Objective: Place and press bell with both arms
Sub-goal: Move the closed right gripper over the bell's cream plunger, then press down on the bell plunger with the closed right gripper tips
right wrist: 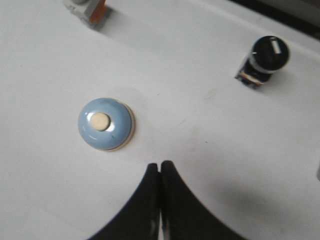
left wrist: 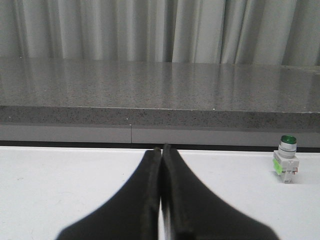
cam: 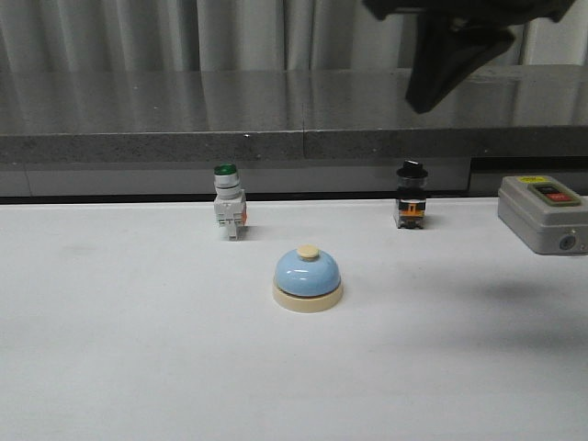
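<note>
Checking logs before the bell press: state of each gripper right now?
Left gripper: closed, holding nothing.
Right gripper: closed, holding nothing, above the table beside the bell.

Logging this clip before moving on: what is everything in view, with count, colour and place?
Dome-shaped desk bell: one, light blue with cream base and knob, table centre, upright, untouched.
Green-capped white push-button switch: one, behind the bell to its left.
Black-knobbed selector switch: one, black with orange at its base, behind the bell to its right.
Grey control box: one, red and black buttons on top, table's right edge.
White table: one.
Dark stone ledge: one, behind the table.
Left gripper: black, shut, empty.
Right gripper: black, shut, raised above the table.
</note>
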Available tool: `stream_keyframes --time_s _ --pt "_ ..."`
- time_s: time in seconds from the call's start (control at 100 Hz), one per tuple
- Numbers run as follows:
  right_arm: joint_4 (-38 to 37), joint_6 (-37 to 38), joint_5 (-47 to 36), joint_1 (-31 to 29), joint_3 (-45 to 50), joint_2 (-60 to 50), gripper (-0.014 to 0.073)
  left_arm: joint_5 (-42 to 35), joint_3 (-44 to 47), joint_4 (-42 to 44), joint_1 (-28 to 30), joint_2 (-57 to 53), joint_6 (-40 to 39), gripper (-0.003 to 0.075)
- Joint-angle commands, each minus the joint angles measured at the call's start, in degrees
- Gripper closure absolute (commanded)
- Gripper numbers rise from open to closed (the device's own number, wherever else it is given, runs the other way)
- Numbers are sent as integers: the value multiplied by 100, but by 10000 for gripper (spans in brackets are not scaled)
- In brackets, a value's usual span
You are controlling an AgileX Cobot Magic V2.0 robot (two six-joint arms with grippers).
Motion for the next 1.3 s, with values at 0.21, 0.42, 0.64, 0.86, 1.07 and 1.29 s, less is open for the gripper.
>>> stream_keyframes --time_s 0.21,0.42,0.64,0.86,1.07,1.29 --pt "196 -162 693 574 -1312 1191 654 -467 241 -42 10 -173 -48 741" --pt "440 -385 1063 670 -1988 1961 654 -467 241 -42 10 -173 -48 741" --pt "439 -385 1114 670 -2286 2411 654 -467 241 -42 10 -173 -48 741" --pt "434 -385 1182 670 -2292 2656 654 -467 241 -42 10 -173 -48 741" --pt "434 -385 1180 670 -2311 2549 654 -467 241 -42 10 -173 -48 741" --pt "421 -385 1203 670 -2311 2493 654 -467 241 -42 10 -173 -48 741"
